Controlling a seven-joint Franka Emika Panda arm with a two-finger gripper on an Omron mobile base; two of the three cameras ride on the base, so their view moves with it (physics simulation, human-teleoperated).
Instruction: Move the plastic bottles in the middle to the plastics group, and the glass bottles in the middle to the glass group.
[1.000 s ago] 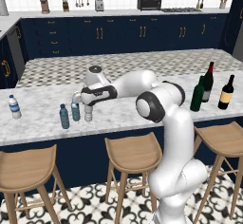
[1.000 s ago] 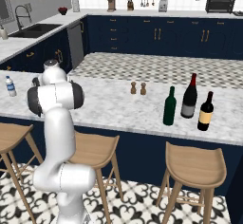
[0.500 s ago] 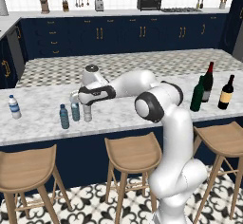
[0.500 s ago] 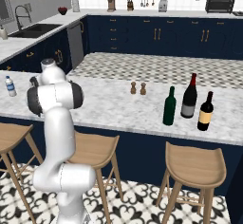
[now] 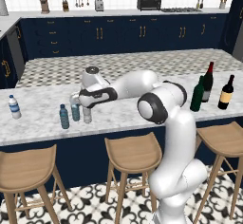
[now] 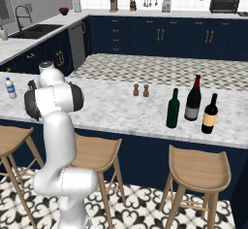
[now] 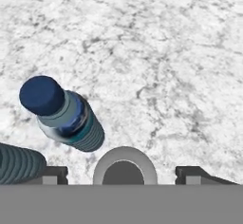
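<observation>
My gripper (image 5: 87, 108) is open over the clear greyish-white plastic bottle (image 5: 87, 116), which stands upright on the marble counter (image 5: 123, 114). In the hand view its grey cap (image 7: 124, 167) sits between my spread fingertips (image 7: 54, 174) with gaps on both sides. The pale blue bottle (image 5: 76, 112) and the darker teal-blue bottle (image 5: 64, 117) stand close to its left. The white bottle with a blue label band (image 5: 14, 107) (image 6: 9, 88) is further left. At the right end the dark green wine bottle (image 5: 197, 94) (image 6: 173, 109) stands beside two red-topped wine bottles (image 5: 208, 81) (image 5: 226, 92).
A blue-capped small bottle (image 7: 61, 114) and the ribbed side of another (image 7: 19, 163) crowd one side of my hand. Salt and pepper shakers (image 6: 140, 90) stand mid-counter. Wooden stools (image 5: 133, 154) line the counter's front edge. Open marble lies between the two bottle clusters.
My jaws have opened off the clear bottle, which now stands free on the counter beside the blue bottles. The arm shifted slightly left before that.
</observation>
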